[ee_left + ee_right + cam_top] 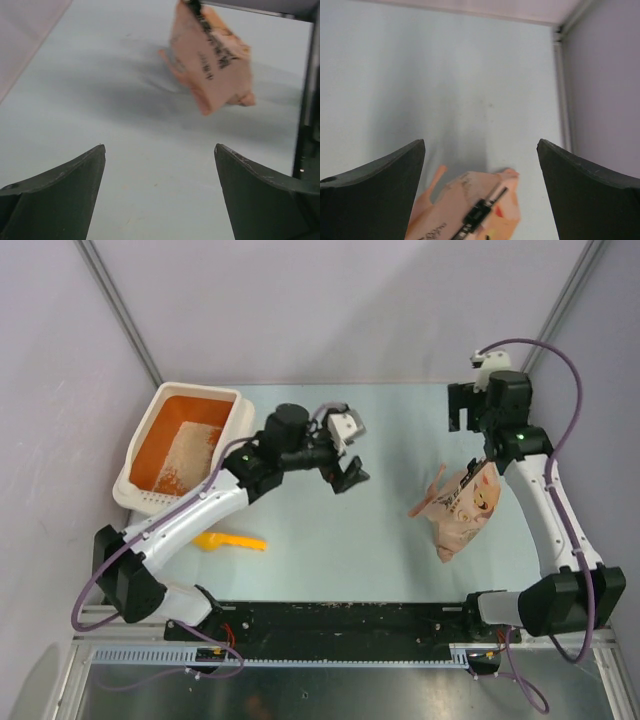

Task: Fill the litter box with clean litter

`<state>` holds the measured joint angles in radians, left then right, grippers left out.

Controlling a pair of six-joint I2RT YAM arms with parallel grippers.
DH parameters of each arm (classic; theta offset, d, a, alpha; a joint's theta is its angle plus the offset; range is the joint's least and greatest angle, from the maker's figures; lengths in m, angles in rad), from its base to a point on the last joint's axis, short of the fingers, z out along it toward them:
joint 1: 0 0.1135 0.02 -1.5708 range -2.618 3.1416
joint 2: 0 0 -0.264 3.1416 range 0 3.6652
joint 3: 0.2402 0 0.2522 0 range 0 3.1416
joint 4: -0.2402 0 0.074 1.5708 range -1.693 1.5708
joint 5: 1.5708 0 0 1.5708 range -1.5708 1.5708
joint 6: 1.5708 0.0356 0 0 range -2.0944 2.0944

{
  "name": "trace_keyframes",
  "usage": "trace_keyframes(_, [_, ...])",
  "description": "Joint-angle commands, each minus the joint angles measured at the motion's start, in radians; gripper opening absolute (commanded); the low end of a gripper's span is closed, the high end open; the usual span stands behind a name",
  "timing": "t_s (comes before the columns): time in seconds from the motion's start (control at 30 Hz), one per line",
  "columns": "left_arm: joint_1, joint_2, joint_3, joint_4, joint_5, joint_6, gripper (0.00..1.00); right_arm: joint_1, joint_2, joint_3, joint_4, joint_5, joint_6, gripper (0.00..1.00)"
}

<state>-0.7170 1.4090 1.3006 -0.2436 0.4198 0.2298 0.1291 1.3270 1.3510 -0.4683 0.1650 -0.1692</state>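
My left fingers point(160, 145) are spread wide and hold nothing; between them I see only bare bench point(340, 540) and, further off, the pink-beige bag point(212, 60), which looks blurred from here. My left arm reaches out over the middle of the bench, with those fingers well apart from the bag.

My right fingers point(481, 141) are also spread as wide as they go, with nothing between them. They hang at the far right of the bench, above the bag's top end. From that wrist I look down on the bag and a black clip point(480, 215) on it. I cannot tell whether the bag is upright or lying over.

The litter box point(232, 400) sits at the far left of the bench, against the wall. A pale patch of clean litter point(190, 450) covers part of its orange floor, and the rest of the floor is bare. A yellow-orange scoop point(228, 541) lies on the bench just in front of the box, beside my left arm.
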Motion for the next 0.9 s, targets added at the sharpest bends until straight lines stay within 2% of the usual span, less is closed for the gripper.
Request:
trace_keyframes(0.0, [-0.085,0.039,0.037,0.001,0.011,0.053,0.93,-0.088,-0.098,0.056,-0.044,0.123,-0.004,1.00])
trace_keyframes(0.1, [-0.133,0.139,0.115,0.020,0.065,-0.004,0.89,-0.149,-0.120,0.056,-0.070,0.177,0.029,0.99])
trace_keyframes(0.23, [-0.197,0.278,0.225,0.081,0.131,-0.064,0.82,-0.230,-0.173,0.057,-0.087,0.136,0.103,0.98])
trace_keyframes(0.4, [-0.263,0.433,0.298,0.196,0.200,-0.079,0.84,-0.307,-0.192,0.063,-0.096,0.033,0.165,0.98])
trace_keyframes(0.43, [-0.275,0.438,0.284,0.289,0.201,-0.117,0.85,-0.313,-0.190,0.063,-0.099,0.027,0.165,0.98])
trace_keyframes(0.57, [-0.292,0.472,0.250,0.429,0.098,-0.224,0.85,-0.336,-0.190,0.063,-0.116,-0.005,0.204,0.98])
trace_keyframes(0.63, [-0.294,0.501,0.250,0.483,0.050,-0.331,0.85,-0.364,-0.190,0.063,-0.119,-0.034,0.230,0.97])
trace_keyframes(0.7, [-0.303,0.518,0.249,0.503,-0.002,-0.383,0.83,-0.390,-0.187,0.063,-0.121,-0.070,0.255,0.97])
trace_keyframes(0.87, [-0.334,0.587,0.253,0.515,-0.032,-0.423,0.75,-0.453,-0.181,0.054,-0.124,-0.134,0.295,0.95])
